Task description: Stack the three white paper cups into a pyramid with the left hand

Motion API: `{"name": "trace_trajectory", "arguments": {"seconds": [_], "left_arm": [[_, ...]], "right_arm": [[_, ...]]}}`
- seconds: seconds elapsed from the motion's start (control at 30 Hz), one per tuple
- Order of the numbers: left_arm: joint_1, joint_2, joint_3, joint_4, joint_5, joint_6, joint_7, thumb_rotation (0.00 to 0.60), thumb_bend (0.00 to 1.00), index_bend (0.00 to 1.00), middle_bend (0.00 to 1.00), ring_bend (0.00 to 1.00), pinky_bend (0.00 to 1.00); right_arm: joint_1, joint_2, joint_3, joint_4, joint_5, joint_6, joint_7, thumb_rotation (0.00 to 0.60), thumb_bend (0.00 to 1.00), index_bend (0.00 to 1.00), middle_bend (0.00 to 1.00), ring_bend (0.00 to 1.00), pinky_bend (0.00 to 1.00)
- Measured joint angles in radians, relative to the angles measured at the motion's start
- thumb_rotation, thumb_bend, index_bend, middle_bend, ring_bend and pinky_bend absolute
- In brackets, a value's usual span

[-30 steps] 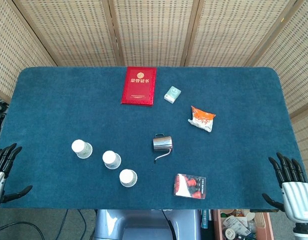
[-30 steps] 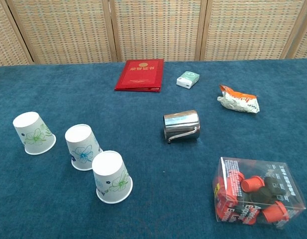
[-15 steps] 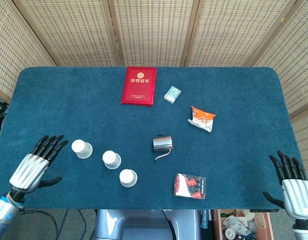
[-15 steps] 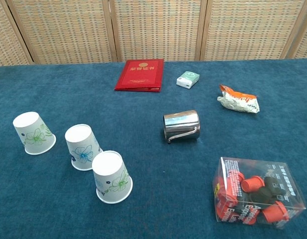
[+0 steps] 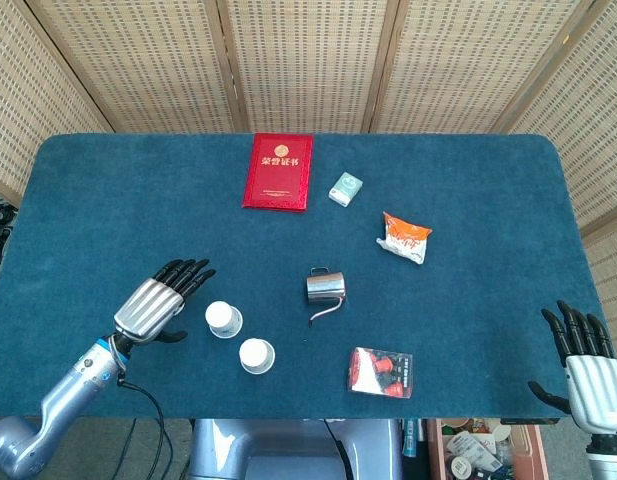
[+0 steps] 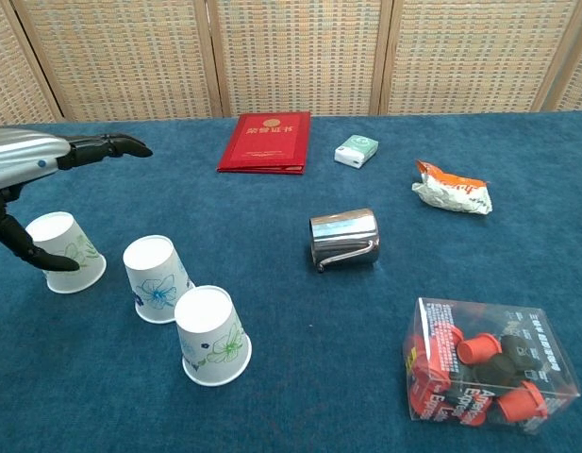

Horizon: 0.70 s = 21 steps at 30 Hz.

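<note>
Head view: left hand (image 5: 156, 303), fingers spread and empty, lower left, hiding the far-left cup; two cups (image 5: 224, 319) (image 5: 256, 355) beside it; right hand (image 5: 586, 362) splayed, lower right. Chest view: thumb in front of that cup (image 6: 64, 251), left edge; risk: closing fingers crush or tip it.

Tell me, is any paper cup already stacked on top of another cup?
No. In the chest view all three cups stand upside down separately on the table.
</note>
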Motion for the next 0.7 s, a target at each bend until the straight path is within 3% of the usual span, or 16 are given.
{"name": "trace_trajectory", "arguments": {"seconds": [0.5,0.7], "left_arm": [[-0.065,-0.181,0.002,0.139,-0.074,-0.018,0.069,0.600,0.18,0.32,0.30,0.34,0.36],[-0.085,-0.212,0.000,0.158,-0.099,-0.015,0.098,0.600,0.18,0.43,0.39,0.41,0.39]], "right_arm": [[0.001,0.004,-0.001,-0.001,0.006,-0.003,0.007,0.600,0.00,0.09,0.00,0.00,0.00],[0.004,0.004,-0.001,0.001,0.009,-0.009,0.009,0.600,0.00,0.09,0.00,0.00,0.00]]}}
